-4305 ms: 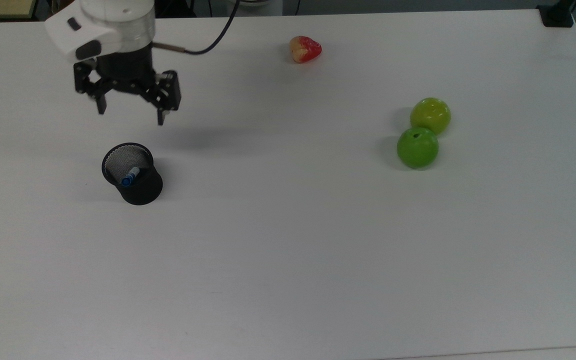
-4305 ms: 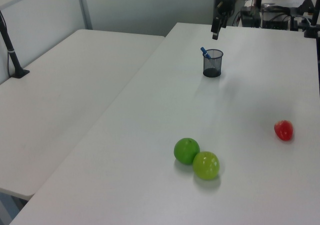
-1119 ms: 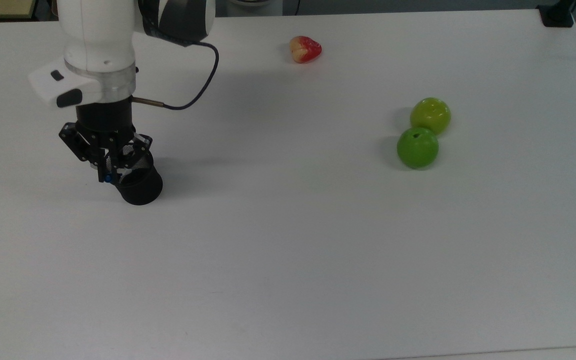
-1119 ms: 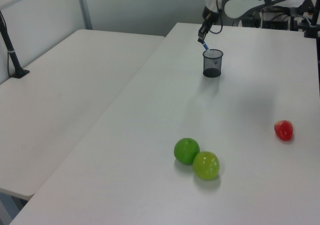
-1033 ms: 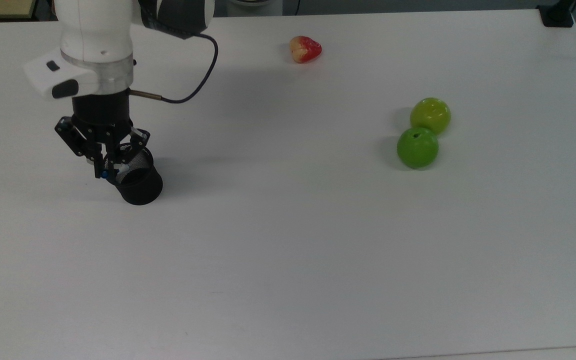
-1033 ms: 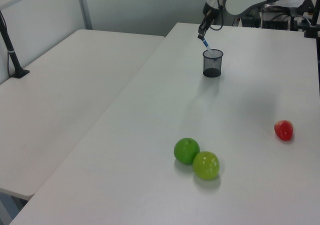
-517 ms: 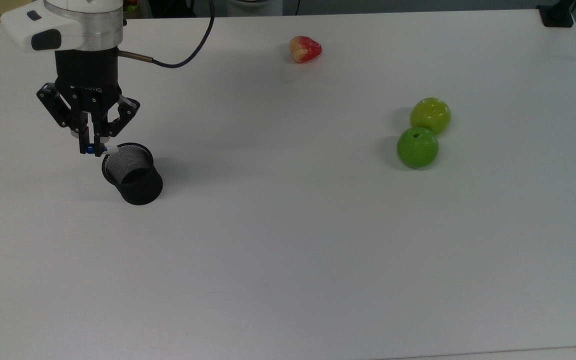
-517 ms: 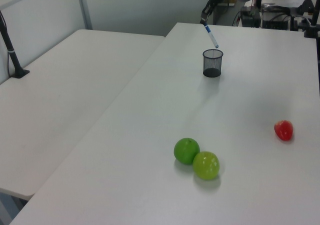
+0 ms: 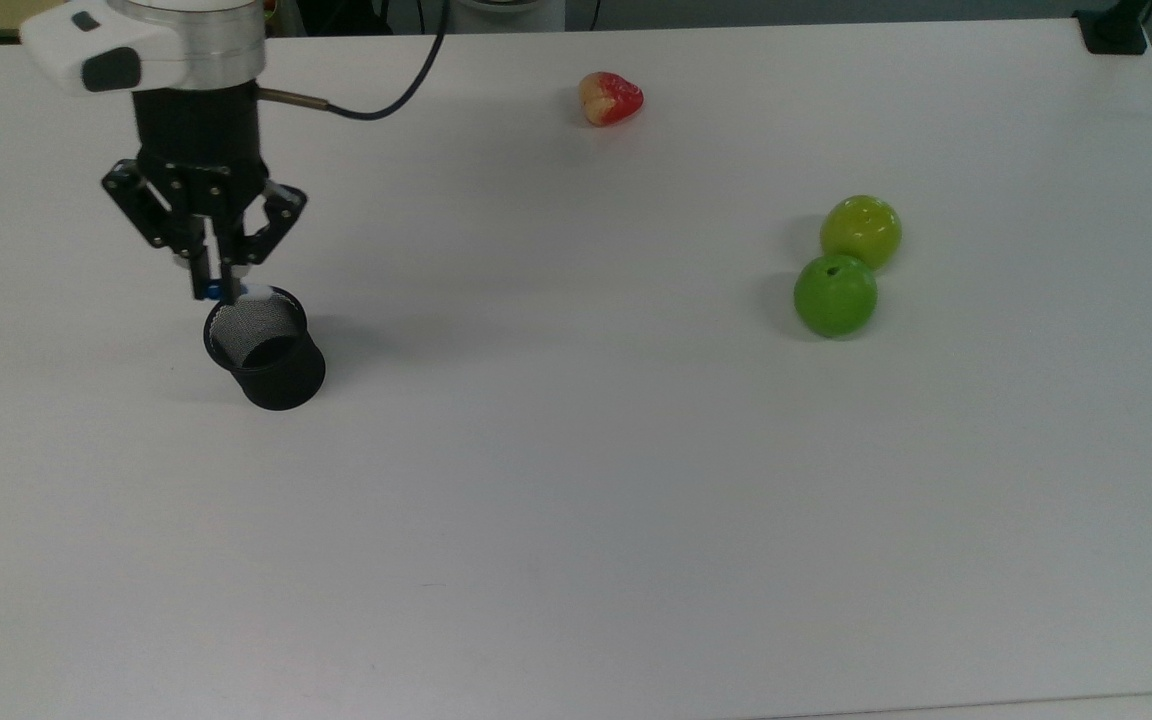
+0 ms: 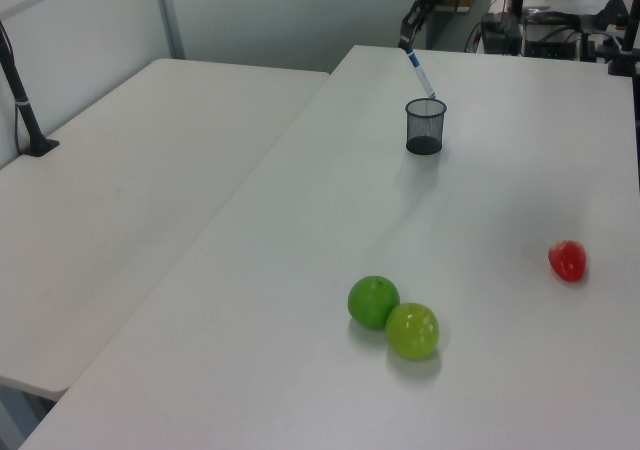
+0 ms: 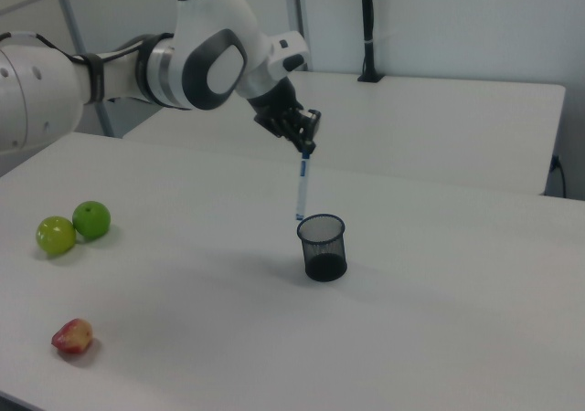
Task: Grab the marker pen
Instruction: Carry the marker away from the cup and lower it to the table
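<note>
Marker pen [image 11: 302,190] hangs nearly upright from the gripper [image 11: 307,148], whose fingers are clamped on its top end. Its lower tip sits just above the rim of the black mesh cup [image 11: 322,247] on the white table [image 11: 439,338].

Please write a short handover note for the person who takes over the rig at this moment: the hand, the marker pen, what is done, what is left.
Hand: shut on the marker pen, gripping its top end.
Marker pen: hangs tilted, lower tip about level with the rim of the black mesh cup; whether it has cleared the rim is hard to tell.
Done: pen grasped and lifted.
Left: carry it clear of the cup.
</note>
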`<move>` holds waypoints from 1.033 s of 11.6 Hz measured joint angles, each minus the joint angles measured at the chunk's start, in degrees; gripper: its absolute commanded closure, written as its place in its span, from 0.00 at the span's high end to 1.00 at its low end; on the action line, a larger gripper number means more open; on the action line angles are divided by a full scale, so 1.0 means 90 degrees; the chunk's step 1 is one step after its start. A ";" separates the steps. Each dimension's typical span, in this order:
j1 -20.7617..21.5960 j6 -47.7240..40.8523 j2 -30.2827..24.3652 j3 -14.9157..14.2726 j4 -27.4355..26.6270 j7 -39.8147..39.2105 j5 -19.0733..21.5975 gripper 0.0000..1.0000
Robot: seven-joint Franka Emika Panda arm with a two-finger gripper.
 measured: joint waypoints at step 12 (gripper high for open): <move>0.1435 -0.2292 0.0006 0.0174 -0.0238 0.0403 0.0437 0.03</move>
